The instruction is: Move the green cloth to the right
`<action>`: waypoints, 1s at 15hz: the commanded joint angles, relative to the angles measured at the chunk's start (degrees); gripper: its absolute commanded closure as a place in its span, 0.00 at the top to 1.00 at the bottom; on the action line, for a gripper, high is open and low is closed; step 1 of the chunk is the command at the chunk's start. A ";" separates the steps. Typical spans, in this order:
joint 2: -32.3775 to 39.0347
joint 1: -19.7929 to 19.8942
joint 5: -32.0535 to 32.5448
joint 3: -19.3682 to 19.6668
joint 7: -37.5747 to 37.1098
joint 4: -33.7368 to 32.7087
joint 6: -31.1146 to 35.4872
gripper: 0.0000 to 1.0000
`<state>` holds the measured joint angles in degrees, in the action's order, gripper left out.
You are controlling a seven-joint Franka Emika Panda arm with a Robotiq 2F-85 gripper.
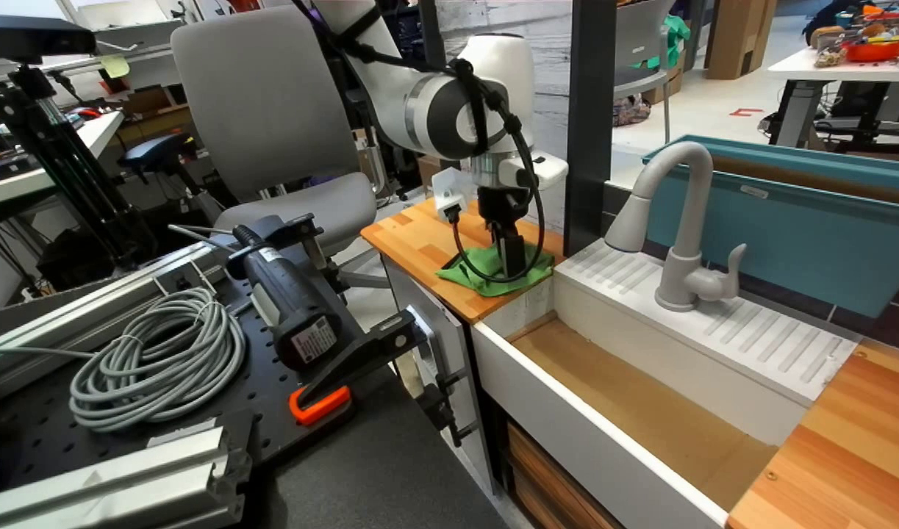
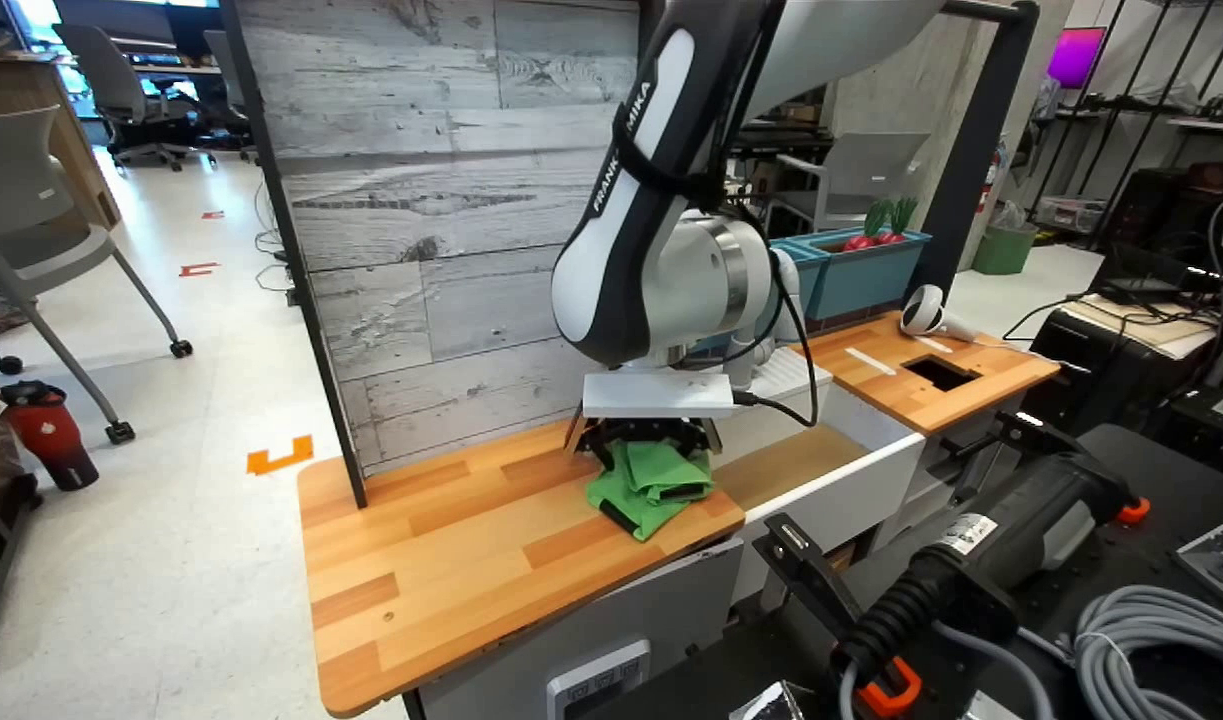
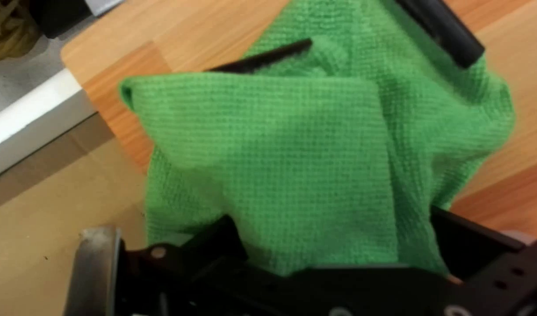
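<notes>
The work surface is a tabletop of joined wood strips. A panel of grey-white planks stands along its back edge, and a dark post rises near the back corner at the end edge. At the opposite edge, the tabletop adjoins a sink — white walls, brown floor — fitted with a faucet on a ribbed ledge; a teal planter stands behind. A further wood counter lies past the sink. Facing the front edge is a black bench bearing a black tool. In an exterior view, a grey chair shows past the end edge.

The green cloth lies folded at the tabletop's front corner nearest the sink, just beside the front edge. In the wrist view it hides part of the sink-side edge; whether it overhangs cannot be told. The gripper points down at the cloth from the robot arm. Its fingers stand wide apart, with cloth in the gap between them; whether they press on the fabric cannot be told.

From the cloth, wood runs away from the sink to the end edge and both its corners. Toward the sink, the surface stops at the sink-side edge, where the level drops to the brown floor.
</notes>
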<state>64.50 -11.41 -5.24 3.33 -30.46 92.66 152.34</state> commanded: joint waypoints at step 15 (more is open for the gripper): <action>-19.17 4.90 -8.85 -7.47 9.79 19.45 0.79 1.00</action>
<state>45.07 -5.85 -13.33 -4.75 -21.11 112.53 153.37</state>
